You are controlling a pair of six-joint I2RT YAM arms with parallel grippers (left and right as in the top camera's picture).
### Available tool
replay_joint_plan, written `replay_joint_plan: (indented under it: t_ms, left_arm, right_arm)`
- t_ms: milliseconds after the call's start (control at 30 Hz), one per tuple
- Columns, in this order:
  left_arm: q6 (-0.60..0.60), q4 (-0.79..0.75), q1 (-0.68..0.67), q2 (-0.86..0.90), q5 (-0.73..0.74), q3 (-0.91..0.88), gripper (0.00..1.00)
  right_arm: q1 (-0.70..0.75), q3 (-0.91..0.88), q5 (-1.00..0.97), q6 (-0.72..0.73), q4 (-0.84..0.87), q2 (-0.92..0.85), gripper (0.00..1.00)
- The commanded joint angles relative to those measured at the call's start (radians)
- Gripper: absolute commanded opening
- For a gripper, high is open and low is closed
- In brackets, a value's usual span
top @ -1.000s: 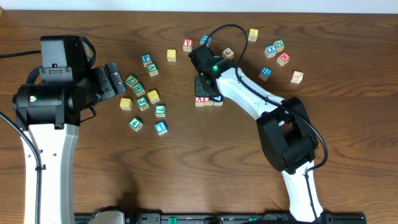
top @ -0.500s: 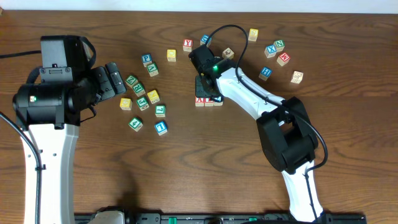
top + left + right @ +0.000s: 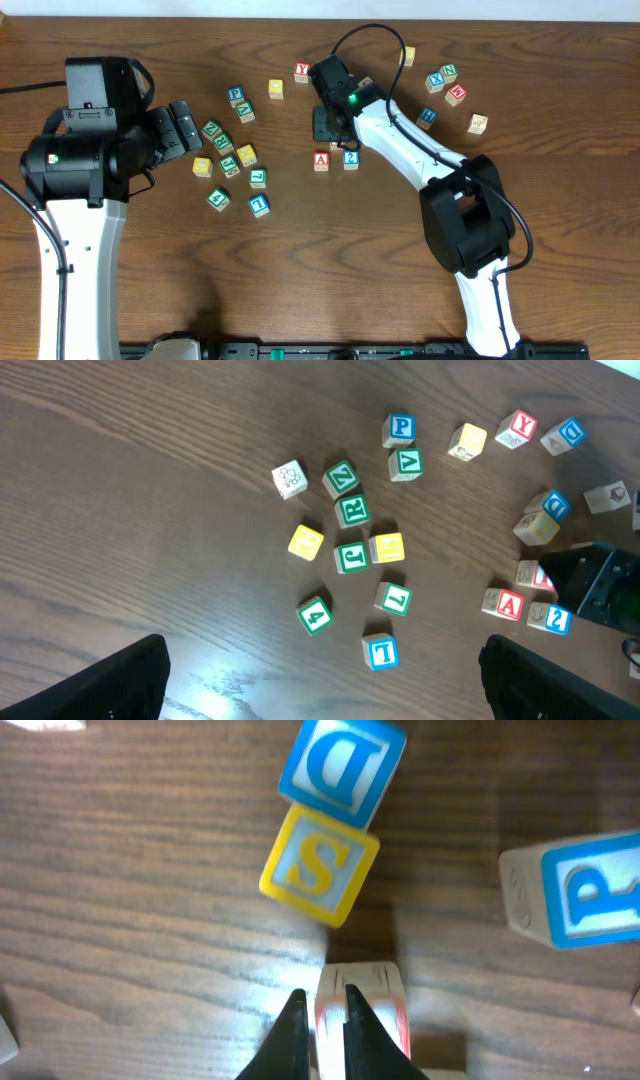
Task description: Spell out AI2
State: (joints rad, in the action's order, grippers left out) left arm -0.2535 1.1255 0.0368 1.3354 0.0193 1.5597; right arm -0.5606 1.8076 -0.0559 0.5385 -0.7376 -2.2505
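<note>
The red "A" cube [image 3: 321, 160] and the blue "2" cube [image 3: 351, 158] sit side by side at mid-table with a gap between them. A red-framed cube, probably the "I" [image 3: 530, 573], lies just behind that gap, half under my right gripper [image 3: 333, 135]. In the right wrist view this cube [image 3: 385, 1005] lies right beneath the fingertips. My right gripper [image 3: 323, 995] has its jaws almost together with only a sliver between them, and it holds nothing. My left gripper [image 3: 320, 680] hangs wide open and empty over the left of the table.
A yellow "S" cube [image 3: 320, 863] and a blue "D" cube [image 3: 343, 765] lie just past the right fingertips. Several green, yellow and blue cubes are scattered at left centre [image 3: 230, 160], with a blue "T" cube [image 3: 259, 205] among them. More cubes lie at the far right [image 3: 445, 85].
The right gripper has moved toward the far edge, away from the row. The middle cube has left the line, so A and 2 stand apart. The right jaws parted slightly. The left arm is still.
</note>
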Motion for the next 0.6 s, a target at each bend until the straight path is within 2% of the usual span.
replay_joint_plan:
  t_ms: [0, 267, 567]
  left_arm:
    - [0.017, 0.003, 0.003, 0.009, -0.012, -0.004, 0.98]
    - [0.017, 0.003, 0.003, 0.009, -0.012, -0.004, 0.98]
    - [0.017, 0.003, 0.003, 0.009, -0.012, -0.004, 0.97]
  right_arm:
    - [-0.014, 0.016, 0.010, -0.016, -0.012, 0.032, 0.08]
    - [-0.011, 0.016, -0.029, -0.015, -0.005, 0.032, 0.08]
    - [-0.008, 0.016, -0.076, -0.040, 0.076, 0.022, 0.07]
